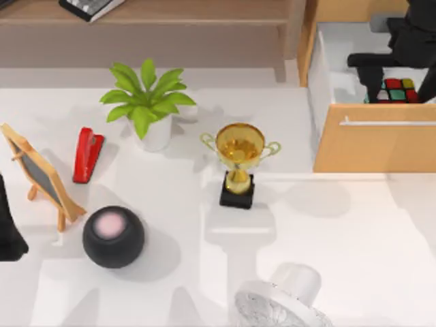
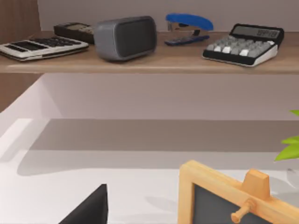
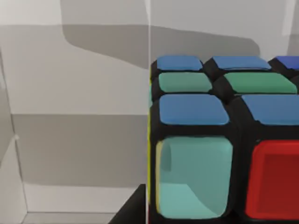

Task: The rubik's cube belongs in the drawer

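The rubik's cube (image 1: 398,90) sits low inside the open light-wood drawer (image 1: 375,146) at the table's far right, just behind the front panel with its silver handle (image 1: 388,123). My right gripper (image 1: 400,87) reaches down into the drawer, one black finger hugging each side of the cube, shut on it. In the right wrist view the cube (image 3: 224,140) looms very close against the drawer's white wall (image 3: 74,93), showing blue, green, teal and red stickers. My left arm (image 1: 8,231) rests parked at the table's left edge.
A gold trophy (image 1: 240,160) stands mid-table, left of the drawer. A potted plant (image 1: 148,102), red stapler (image 1: 87,154), small chalkboard (image 1: 41,176) and black round speaker (image 1: 113,236) occupy the left half. A white fan (image 1: 283,300) sits at the front edge. A shelf (image 2: 149,63) carries calculators.
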Controlling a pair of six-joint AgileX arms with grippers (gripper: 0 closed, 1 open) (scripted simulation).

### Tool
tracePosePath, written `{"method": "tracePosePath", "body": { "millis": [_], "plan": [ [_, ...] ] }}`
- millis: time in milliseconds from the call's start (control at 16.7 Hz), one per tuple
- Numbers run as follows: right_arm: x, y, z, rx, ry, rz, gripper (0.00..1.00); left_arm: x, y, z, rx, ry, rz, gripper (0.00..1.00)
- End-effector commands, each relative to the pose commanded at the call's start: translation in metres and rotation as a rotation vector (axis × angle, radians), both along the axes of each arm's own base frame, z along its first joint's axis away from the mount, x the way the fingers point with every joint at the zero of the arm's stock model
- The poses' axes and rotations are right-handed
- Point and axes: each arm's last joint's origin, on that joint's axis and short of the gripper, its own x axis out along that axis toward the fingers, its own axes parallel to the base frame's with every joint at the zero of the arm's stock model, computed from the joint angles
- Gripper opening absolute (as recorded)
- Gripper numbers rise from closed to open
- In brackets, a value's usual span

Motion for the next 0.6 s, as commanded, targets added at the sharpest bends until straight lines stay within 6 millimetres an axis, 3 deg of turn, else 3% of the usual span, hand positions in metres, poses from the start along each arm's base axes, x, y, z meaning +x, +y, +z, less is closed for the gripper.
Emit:
{"method": "tracePosePath", "body": {
  "millis": [240, 600],
  "plan": [
    [0.0000, 0.0000, 0.0000, 0.000, 0.000, 0.000, 0.98, 0.0000, 0.0000, 0.0000, 0.000, 0.000, 0.000, 1.00],
    [0.0000, 0.0000, 0.0000, 0.000, 0.000, 0.000, 1.00, 0.0000, 0.0000, 0.0000, 0.000, 0.000, 0.000, 1.00]
  ]
}}
